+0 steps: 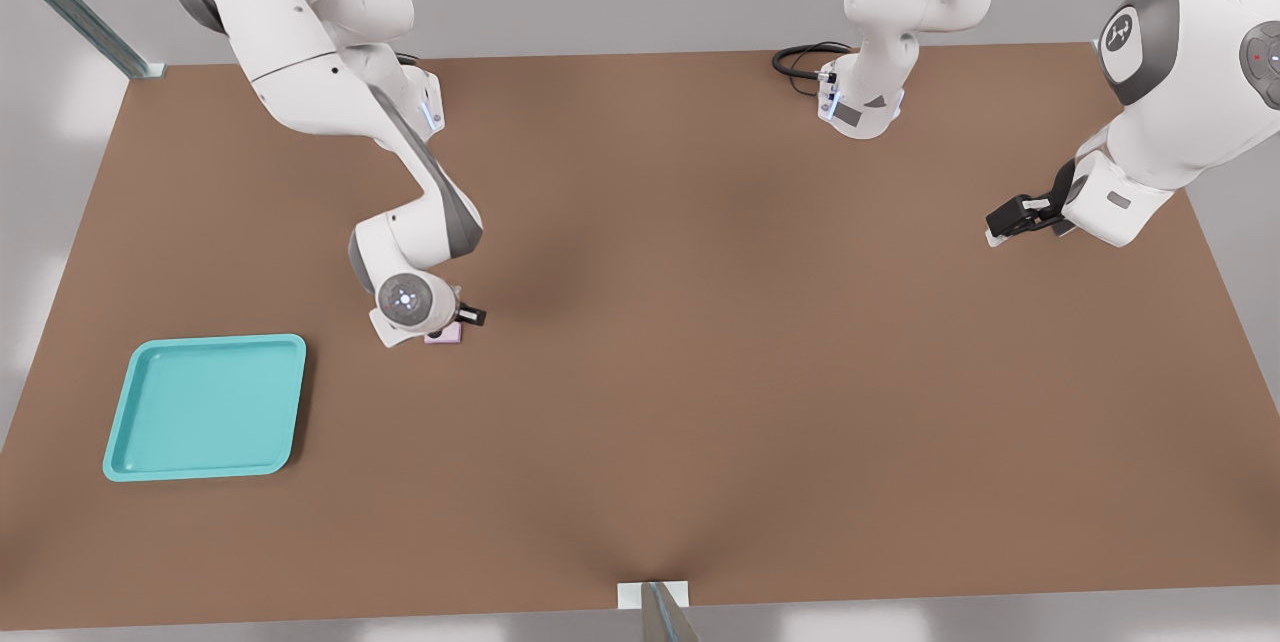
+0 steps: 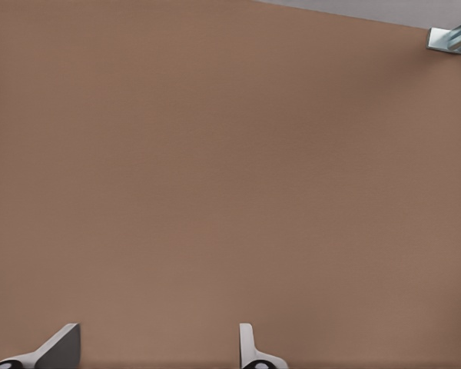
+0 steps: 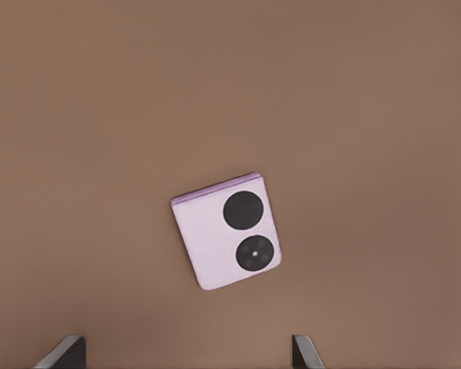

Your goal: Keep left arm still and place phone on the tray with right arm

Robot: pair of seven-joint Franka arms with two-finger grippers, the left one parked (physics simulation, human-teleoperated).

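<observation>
Phone [image 3: 227, 231] lies flat on the brown worktop [image 1: 700, 372] left of centre, under the spread hand [image 1: 455, 320], well apart from the lower-left tray [image 1: 120, 442]

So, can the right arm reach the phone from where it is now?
Probably yes. The gripper hangs open just above the phone, which lies flat on the bare table with nothing around it.

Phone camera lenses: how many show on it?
2, both round and black, side by side along one edge of the pink phone, lying flat on the table. The open pincer hovers above it; the tray sits apart.
</observation>
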